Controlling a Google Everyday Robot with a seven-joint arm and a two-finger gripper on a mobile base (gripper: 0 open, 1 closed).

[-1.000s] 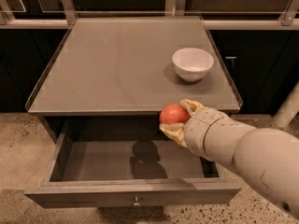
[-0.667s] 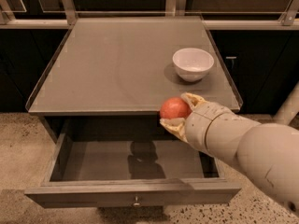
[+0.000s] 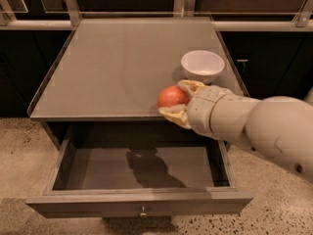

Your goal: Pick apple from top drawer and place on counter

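The apple (image 3: 171, 96) is small, round and red-orange. My gripper (image 3: 177, 100) is shut on it, one pale finger behind it and one in front. It is held over the front right part of the grey counter (image 3: 112, 62), near the counter's front edge; I cannot tell whether it touches the surface. The top drawer (image 3: 139, 201) is pulled open below, dark and shallow, with a small metal knob (image 3: 143, 211) on its front. Its inside holds only the arm's shadow.
A white bowl (image 3: 202, 65) stands on the counter just behind and right of the gripper. My pale arm (image 3: 259, 126) reaches in from the right over the drawer's right corner. Speckled floor (image 3: 24, 155) lies around the cabinet. Dark cabinets with rails stand behind.
The gripper has lifted the apple from above the drawer's back edge up and away over the counter's front edge, closer to the white bowl.
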